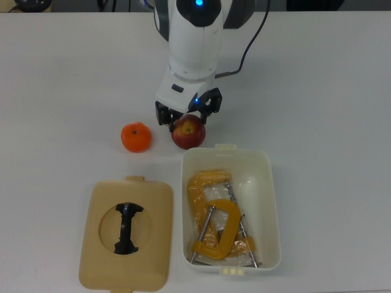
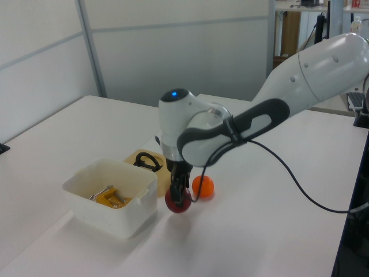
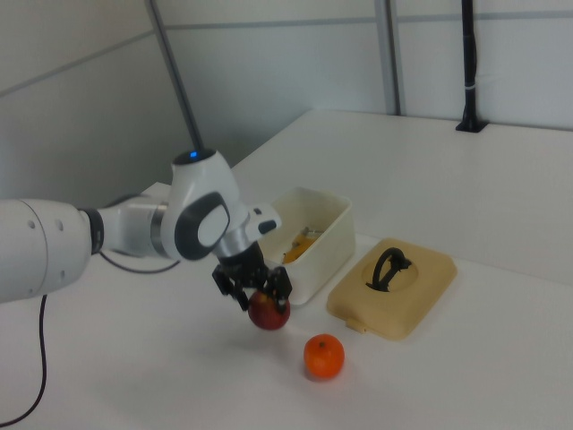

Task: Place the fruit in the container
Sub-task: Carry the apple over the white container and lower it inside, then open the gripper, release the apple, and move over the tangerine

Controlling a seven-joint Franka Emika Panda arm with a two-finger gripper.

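the hand (image 1: 187, 116) grips the apple (image 1: 188, 132) from above, its black fingers (image 1: 161, 114) closed against the fruit's sides – the top view shows one finger at each flank, with the apple's yellow patch showing between them. in the right view the apple (image 3: 269, 310) hangs under the hand (image 3: 253, 287) and looks clear of the bench (image 3: 501, 206), though how far clear i cannot tell. in the left view the apple (image 2: 178, 200) sits just beside the near corner of the tub (image 2: 109, 199), outside it

the tangerine (image 1: 135, 137) rests on the bench (image 1: 67, 79), near the apple on the top view's left, the two apart and not touching. in the left view the tangerine (image 2: 202, 186) lies behind the apple; in the right view it (image 3: 324, 356) lies in front of it, toward the camera

the white tub (image 1: 269, 201) stands open just below the apple in the top view, a cream latch tab on each short end. inside lie yellow-orange clamps (image 1: 214, 223) with silver screws, tangled together – no fruit in it. the tan lid (image 1: 153, 244) with its black handle (image 1: 127, 228) lies flat on the bench at the top view's left of the tub, just beside it

the white arm (image 1: 194, 43) reaches in from the top edge of the top view, a blue light lit on it, and a black cable runs along it
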